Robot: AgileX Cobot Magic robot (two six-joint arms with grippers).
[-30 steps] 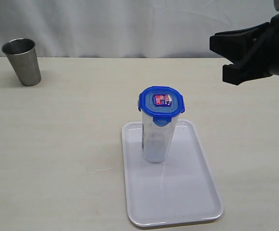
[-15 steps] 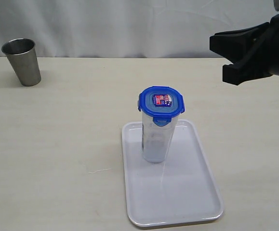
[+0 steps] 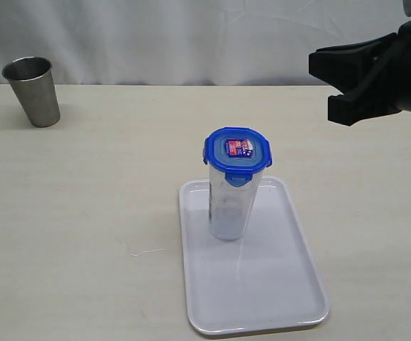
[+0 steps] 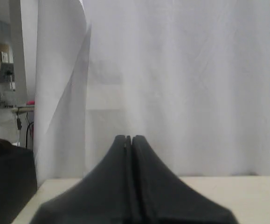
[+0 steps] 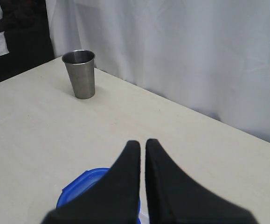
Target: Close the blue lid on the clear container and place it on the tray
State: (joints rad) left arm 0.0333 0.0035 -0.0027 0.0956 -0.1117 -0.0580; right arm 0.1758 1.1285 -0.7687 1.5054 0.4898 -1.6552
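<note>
The clear container (image 3: 228, 209) stands upright on the far half of the white tray (image 3: 276, 284). The blue lid (image 3: 238, 150) sits flat on its top, with the red-and-white sticker facing up. My right gripper (image 3: 324, 85) hovers high at the right, well away from the container and holding nothing. In the right wrist view its fingertips (image 5: 142, 141) are nearly together, and part of the blue lid (image 5: 79, 191) shows below them. My left gripper (image 4: 129, 137) is shut and empty, facing a white curtain. It does not appear in the exterior view.
A grey steel cup (image 3: 33, 89) stands at the far left of the table, also seen in the right wrist view as the cup (image 5: 80, 73). A white curtain hangs behind the table's far edge.
</note>
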